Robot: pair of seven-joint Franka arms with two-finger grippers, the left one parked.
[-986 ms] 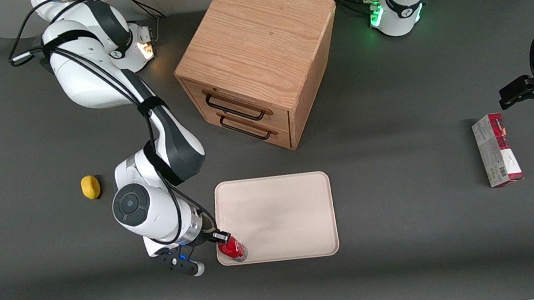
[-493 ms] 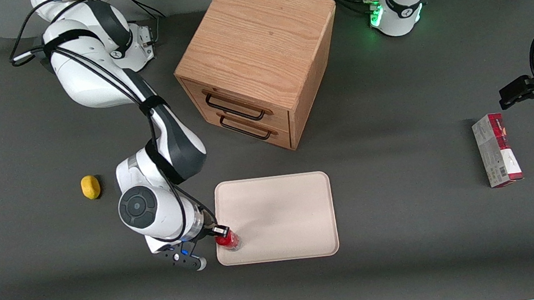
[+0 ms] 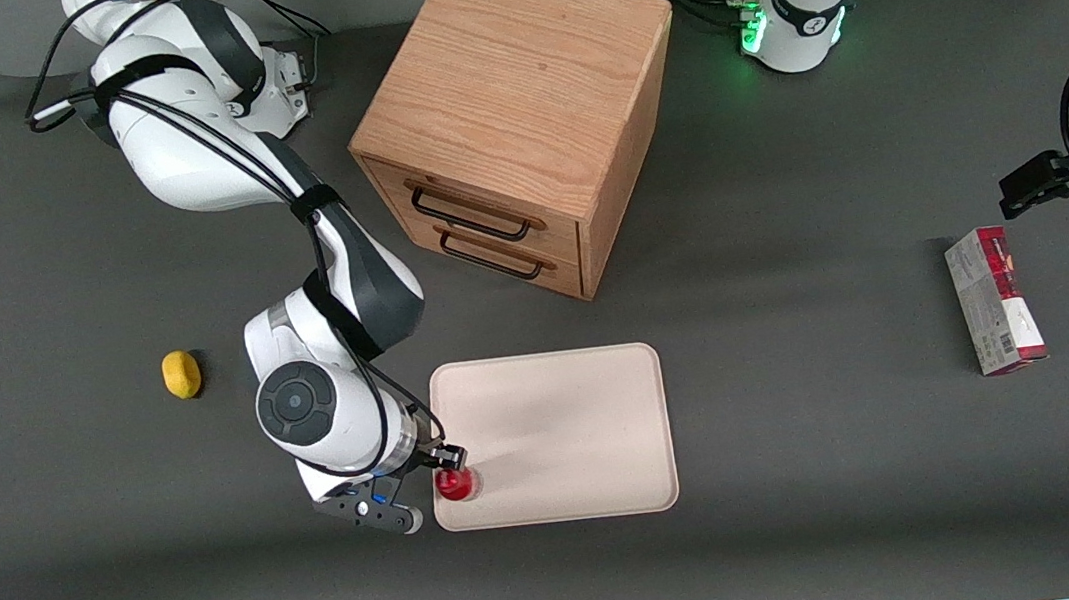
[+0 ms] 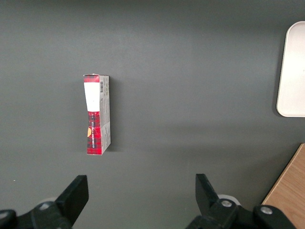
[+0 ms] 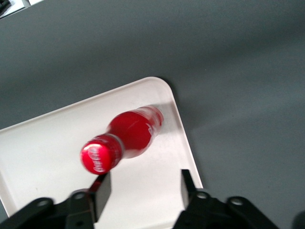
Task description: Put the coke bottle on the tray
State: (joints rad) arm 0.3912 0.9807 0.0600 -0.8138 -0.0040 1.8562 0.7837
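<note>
Bottle status: the small red coke bottle with red cap and clear base (image 3: 456, 483) now stands upright on the flat cream-beige rectangular tray (image 3: 569, 427), in the tray corner nearest the claw. One second ago it hung tilted over that corner's edge; half a second ago it was lower and more erect. The working arm's wrist has shifted slightly toward the tray over the same interval.

The claw (image 5: 143, 187) sits directly above the bottle. In the right wrist view its two dark fingers (image 5: 100, 188) stand apart, with the cap at the left finger's tip and no visible clearance there. The grip therefore appears released.

Judgement: the placement is essentially complete, since the bottle's base rests inside the low rim. The bottle stands close to that rim, so a straight vertical withdrawal is advisable; any sideways contact with the cap could tip it onto the dark grey desk (image 3: 820, 509).
</note>
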